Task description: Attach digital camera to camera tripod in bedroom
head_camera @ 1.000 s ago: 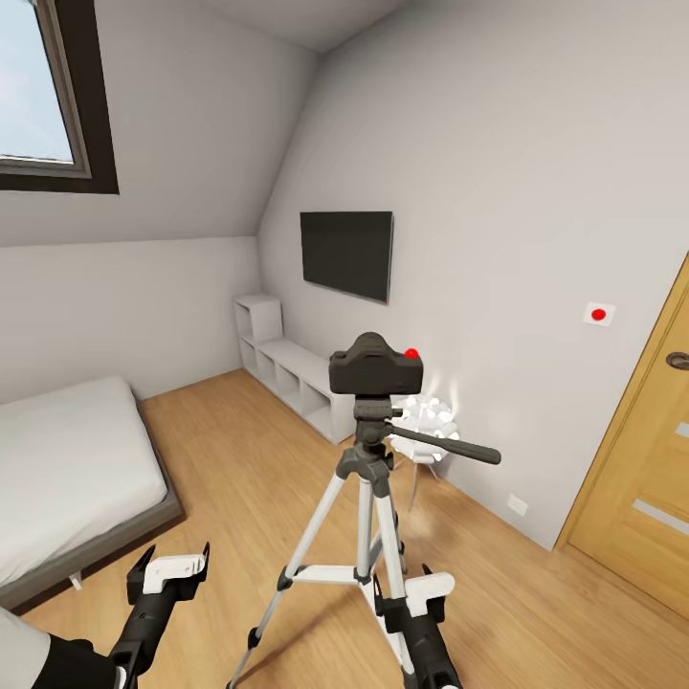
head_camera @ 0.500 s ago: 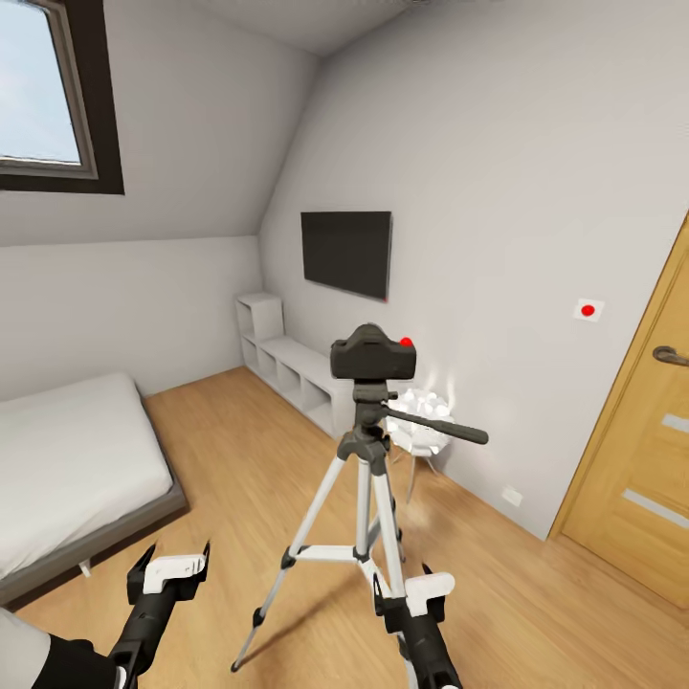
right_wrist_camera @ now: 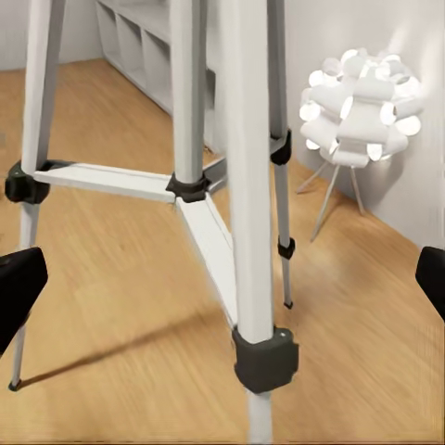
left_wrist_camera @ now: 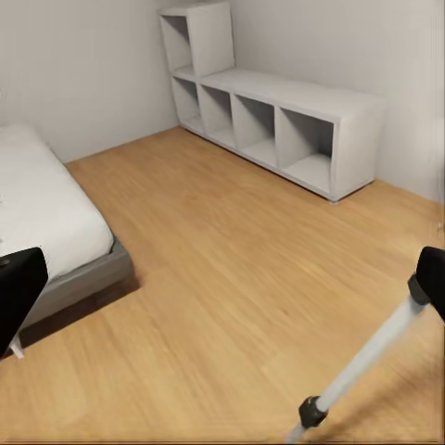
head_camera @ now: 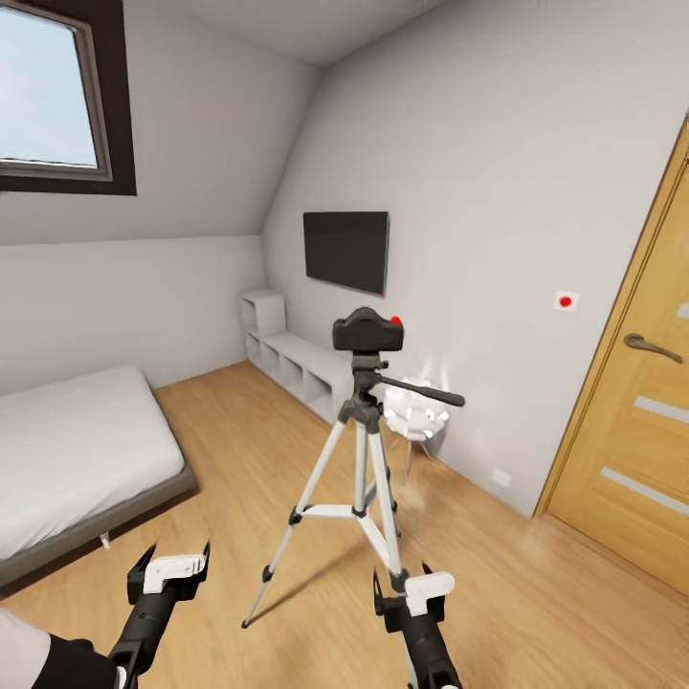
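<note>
The black digital camera (head_camera: 367, 331) with its red button sits on top of the camera tripod (head_camera: 362, 459), which stands on the wood floor mid-room. Its black pan handle points right. My left gripper (head_camera: 174, 557) hangs low at the front left, open and empty, well short of the tripod. My right gripper (head_camera: 407, 584) is open and empty just in front of the tripod's nearest foot. The right wrist view shows the silver tripod legs (right_wrist_camera: 246, 185) close ahead between the open fingers (right_wrist_camera: 19, 287). In the left wrist view one tripod leg (left_wrist_camera: 362, 371) crosses the corner.
A low grey bed (head_camera: 77, 459) lies at the left, and a white cube shelf (head_camera: 297, 359) runs under the wall TV (head_camera: 346, 251). Behind the tripod stands a white ball lamp (head_camera: 421, 411). A wooden door (head_camera: 632, 411) is at the right. Bare wood floor surrounds the tripod.
The whole view has pulled back and shifted: the tripod with the camera looks smaller and farther, and more of the door shows. Both grippers keep their pose, open.
</note>
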Controlling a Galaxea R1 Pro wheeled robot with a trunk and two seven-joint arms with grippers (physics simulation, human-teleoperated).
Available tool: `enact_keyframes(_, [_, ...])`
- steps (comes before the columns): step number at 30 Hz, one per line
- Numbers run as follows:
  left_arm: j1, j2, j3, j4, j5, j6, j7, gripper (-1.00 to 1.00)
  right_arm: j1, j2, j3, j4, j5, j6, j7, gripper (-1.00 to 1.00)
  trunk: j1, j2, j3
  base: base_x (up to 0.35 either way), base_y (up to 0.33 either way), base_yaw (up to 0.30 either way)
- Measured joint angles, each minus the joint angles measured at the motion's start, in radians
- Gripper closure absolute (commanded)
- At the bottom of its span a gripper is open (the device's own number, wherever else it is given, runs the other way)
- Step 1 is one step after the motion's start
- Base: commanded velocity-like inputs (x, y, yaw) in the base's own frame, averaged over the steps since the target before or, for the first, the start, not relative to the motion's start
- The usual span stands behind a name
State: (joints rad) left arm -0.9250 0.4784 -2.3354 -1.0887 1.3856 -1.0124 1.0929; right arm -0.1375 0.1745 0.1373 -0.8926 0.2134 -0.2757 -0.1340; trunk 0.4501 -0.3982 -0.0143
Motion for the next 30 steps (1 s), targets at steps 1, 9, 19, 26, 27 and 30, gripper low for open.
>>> enact_keyframes(1, [0.0,0.0,0.0,0.0,0.0,0.0,0.0,-1.0,0.0,0.0,0.0,0.0,0.0,0.0,0.0,-1.0,0.0,0.0,0.0,-0.349,0.0,0.0])
enact_keyframes(9, [0.0,-0.002,0.0,0.006,0.001,0.0,0.0,-1.0,0.0,0.0,0.0,-0.008,0.0,-0.008,-0.001,-1.0,-0.001,0.0,0.0,-0.168,0.0,0.0])
enact_keyframes(19, [0.026,-0.101,-0.001,0.177,0.157,0.07,-0.006,-1.0,0.0,0.0,0.001,-0.023,0.001,-0.073,-0.007,-1.0,-0.001,0.0,0.0,-0.004,0.0,0.0])
enact_keyframes(26, [0.125,-0.114,-0.001,0.245,0.212,0.11,-0.011,-1.0,0.004,0.0,0.001,-0.018,0.003,-0.074,-0.007,-1.0,-0.001,0.0,0.0,0.0,0.0,0.0])
enact_keyframes(27, [0.143,-0.114,-0.001,0.256,0.214,0.115,-0.012,-1.0,0.004,0.0,0.001,-0.015,0.002,-0.074,-0.007,-1.0,-0.001,0.0,0.0,0.0,0.0,0.0])
enact_keyframes(30, [0.198,-0.109,0.001,0.282,0.222,0.124,-0.021,-1.0,0.015,-0.01,0.001,0.009,0.0,-0.098,-0.006,-1.0,-0.001,0.0,0.0,0.0,0.0,0.0])
